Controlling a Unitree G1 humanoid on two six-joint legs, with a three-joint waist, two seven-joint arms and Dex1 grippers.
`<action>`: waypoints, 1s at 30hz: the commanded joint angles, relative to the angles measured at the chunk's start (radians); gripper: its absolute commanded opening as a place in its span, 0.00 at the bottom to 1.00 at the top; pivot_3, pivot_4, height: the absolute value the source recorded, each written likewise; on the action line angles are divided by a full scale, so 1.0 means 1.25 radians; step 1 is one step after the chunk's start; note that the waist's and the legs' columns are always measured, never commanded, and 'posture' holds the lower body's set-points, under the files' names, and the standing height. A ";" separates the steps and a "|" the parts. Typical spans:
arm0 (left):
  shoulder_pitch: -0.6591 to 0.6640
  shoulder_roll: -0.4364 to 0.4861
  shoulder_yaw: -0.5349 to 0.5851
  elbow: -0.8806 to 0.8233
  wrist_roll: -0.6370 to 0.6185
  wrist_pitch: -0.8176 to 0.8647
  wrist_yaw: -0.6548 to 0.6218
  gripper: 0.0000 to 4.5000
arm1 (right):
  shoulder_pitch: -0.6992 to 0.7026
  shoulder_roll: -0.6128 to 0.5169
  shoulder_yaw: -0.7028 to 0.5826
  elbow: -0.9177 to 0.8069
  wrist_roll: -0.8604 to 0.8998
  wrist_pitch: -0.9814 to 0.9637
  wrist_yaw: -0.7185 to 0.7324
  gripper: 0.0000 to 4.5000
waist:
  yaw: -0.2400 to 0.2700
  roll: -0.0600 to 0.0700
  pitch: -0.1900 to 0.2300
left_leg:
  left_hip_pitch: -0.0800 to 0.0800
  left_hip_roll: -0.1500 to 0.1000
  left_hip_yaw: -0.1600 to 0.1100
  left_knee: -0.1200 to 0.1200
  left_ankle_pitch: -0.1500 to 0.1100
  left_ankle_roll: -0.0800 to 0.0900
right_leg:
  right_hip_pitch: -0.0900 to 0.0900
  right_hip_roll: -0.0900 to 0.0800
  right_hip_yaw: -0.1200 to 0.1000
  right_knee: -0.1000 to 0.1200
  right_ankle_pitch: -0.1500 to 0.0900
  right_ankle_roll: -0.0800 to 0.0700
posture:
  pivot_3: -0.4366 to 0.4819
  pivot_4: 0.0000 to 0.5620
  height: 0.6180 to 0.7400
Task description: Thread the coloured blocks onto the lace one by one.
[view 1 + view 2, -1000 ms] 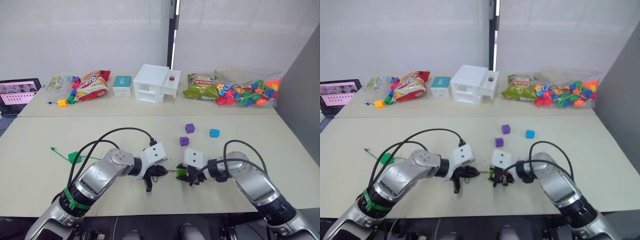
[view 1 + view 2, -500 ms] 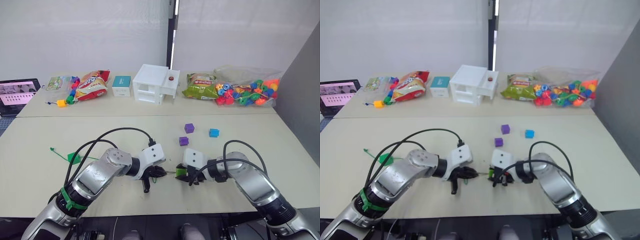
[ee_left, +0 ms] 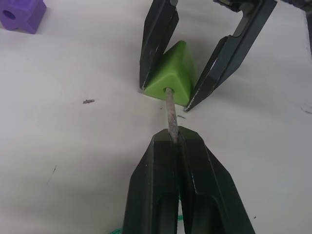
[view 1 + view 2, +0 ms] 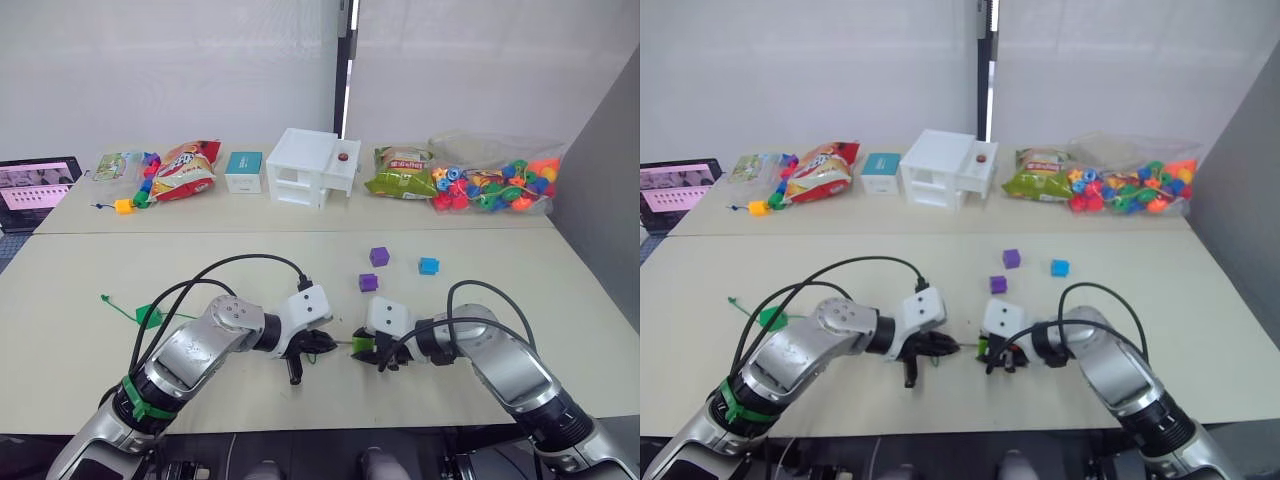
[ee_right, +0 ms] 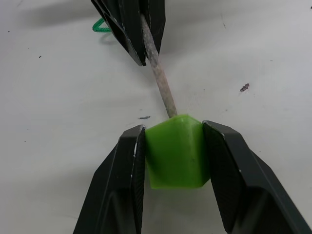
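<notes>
Lace-threading is taking place at the near middle of the beige table [image 4: 520, 300], where the two arms are meeting tip to tip. The right gripper [image 5: 173, 146] is clamping the light green block [image 5: 175, 148] between its fingers, probably to be holding its hole level and facing the other arm; the left gripper [image 3: 171, 141] is pinching the greyish stiff tip [image 3: 170, 112] of the green lace [image 4: 150, 316] close to its end, likely so the tip is staying rigid while aimed. The tip is touching the block right at its hole and seems to be just entering it; how deep it is sitting cannot be told. The rest of the lace is trailing away across the table toward the robot's left. Two purple blocks [image 4: 379, 256] [image 4: 368, 282] and the blue block [image 4: 429, 265] are lying loose just beyond the grippers, waiting their turn. Compared with a second ago, the left gripper is sitting slightly higher, while the block, the right gripper and the loose blocks are staying where they were.
</notes>
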 commanded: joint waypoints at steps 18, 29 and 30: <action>-0.068 -0.132 -0.071 0.106 0.031 -0.097 -0.032 0.00 | 0.022 -0.010 0.022 -0.032 0.018 0.052 -0.016 0.29 | 0.011 0.000 0.000 | 0.000 0.000 0.000 0.001 0.000 0.000 | 0.001 0.000 0.000 0.000 0.000 0.000 | 0.48 0.27 1.00; -0.078 -0.140 -0.084 0.138 0.024 -0.127 -0.087 0.00 | 0.022 -0.002 0.021 -0.031 0.021 0.061 -0.035 0.29 | 0.010 0.000 0.000 | 0.000 0.000 0.000 0.000 0.000 0.000 | 0.000 0.000 0.000 0.000 0.000 0.000 | 0.48 0.27 1.00; -0.077 -0.132 -0.085 0.144 0.025 -0.140 -0.101 0.07 | 0.023 -0.001 0.022 -0.032 0.021 0.062 -0.036 0.29 | 0.010 0.000 0.000 | 0.000 0.000 0.000 0.000 0.000 0.000 | 0.000 0.000 0.000 0.000 0.000 0.000 | 0.48 0.27 1.00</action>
